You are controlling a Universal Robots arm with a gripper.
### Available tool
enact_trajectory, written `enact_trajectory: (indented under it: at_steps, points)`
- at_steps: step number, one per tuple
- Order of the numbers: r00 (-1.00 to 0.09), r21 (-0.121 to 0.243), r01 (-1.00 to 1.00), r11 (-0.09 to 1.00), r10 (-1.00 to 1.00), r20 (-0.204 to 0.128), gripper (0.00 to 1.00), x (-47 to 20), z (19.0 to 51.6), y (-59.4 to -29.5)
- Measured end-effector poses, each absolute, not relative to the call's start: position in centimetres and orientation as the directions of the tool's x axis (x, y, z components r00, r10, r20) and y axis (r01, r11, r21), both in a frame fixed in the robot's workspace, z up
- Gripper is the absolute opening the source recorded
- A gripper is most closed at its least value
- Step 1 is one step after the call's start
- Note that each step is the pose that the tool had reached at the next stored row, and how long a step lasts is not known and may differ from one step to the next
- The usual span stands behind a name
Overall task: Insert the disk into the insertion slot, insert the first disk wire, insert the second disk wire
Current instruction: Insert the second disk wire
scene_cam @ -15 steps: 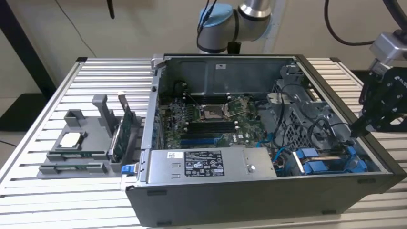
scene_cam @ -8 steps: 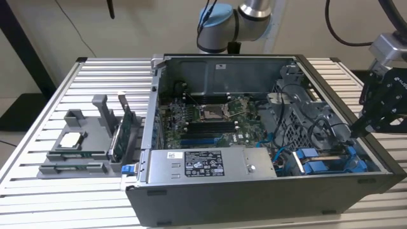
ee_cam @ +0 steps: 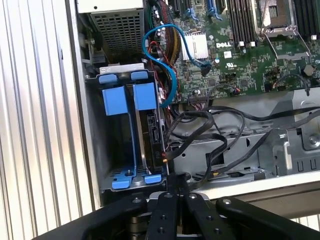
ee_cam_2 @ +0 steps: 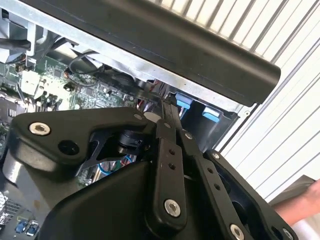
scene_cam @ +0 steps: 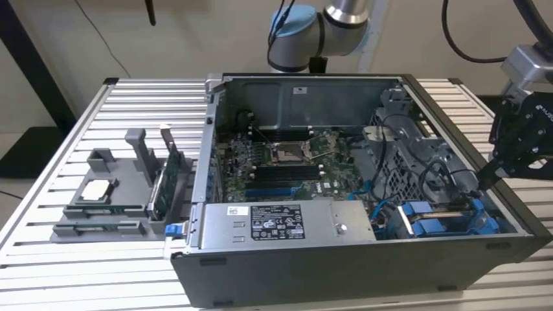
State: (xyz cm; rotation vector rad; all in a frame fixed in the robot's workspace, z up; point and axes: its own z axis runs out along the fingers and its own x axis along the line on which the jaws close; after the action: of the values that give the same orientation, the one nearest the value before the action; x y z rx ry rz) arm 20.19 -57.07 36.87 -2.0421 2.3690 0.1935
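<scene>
**Disk sits in its slot; tool tips by a wire end**

The disk (ee_cam: 154, 131) looks to be in the insertion slot (ee_cam: 94, 130). It stands on edge btw. the blue rails, and its plug end faces the open side of the case (scene_cam: 346, 272). In the exterior view the slot (scene_cam: 467, 223) is in the case corner at the exterior view's right, next to the grey power box (scene_cam: 285, 223). The case rests on a ribbed tabletop (scene_cam: 87, 110).

How it should handle (a guess): the disk is hard & flat, a bit heavy for its size, and won't bend. It could break inside if bumped. Its metal faces look smooth & slippy, so the blue plastic frame is the best place to hold it. Keep off the plug pins. The wires are diff.: light, soft, floppy. They are best held at the hard plug end, not the bendy part, or the end will flop about.

The tool (ee_cam: 175, 179) hangs just over the slot's open end. In both wrist views its two black fingers (ee_cam_2: 167, 150) meet at the tips, w/ no gap to see. The end of a black wire (ee_cam: 169, 152) lies just beside the tips, close to the disk's plug. It's hard to tell if the tool pinches that wire or only touches it. A blue wire (ee_cam: 172, 80) loops loose by the green board (ee_cam: 240, 65), well apart from the tool.
</scene>
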Motion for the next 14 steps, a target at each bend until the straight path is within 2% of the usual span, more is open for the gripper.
enact_trajectory:
  at_steps: [6, 8, 9, 10, 11, 12, 14]
  points:
    - [-0.151, 0.088, -0.986, 0.143, -0.985, -0.087, 0.11, 20.19, 36.91, -57.07]
    - [-0.151, 0.088, -0.986, 0.143, -0.985, -0.086, 0.18, 20.19, 36.92, -57.08]
    - [-0.151, 0.088, -0.986, 0.143, -0.985, -0.086, 0.18, 20.19, 36.92, -57.08]
    - [-0.151, 0.088, -0.986, 0.144, -0.985, -0.086, 0.25, 20.19, 36.92, -57.09]
    - [-0.151, 0.088, -0.986, 0.144, -0.985, -0.086, 0.25, 20.20, 36.92, -57.11]
    - [-0.152, 0.088, -0.986, 0.144, -0.985, -0.086, 0.31, 20.21, 36.91, -57.14]
    - [-0.152, 0.089, -0.986, 0.144, -0.985, -0.086, 0.31, 20.28, 36.91, -57.17]
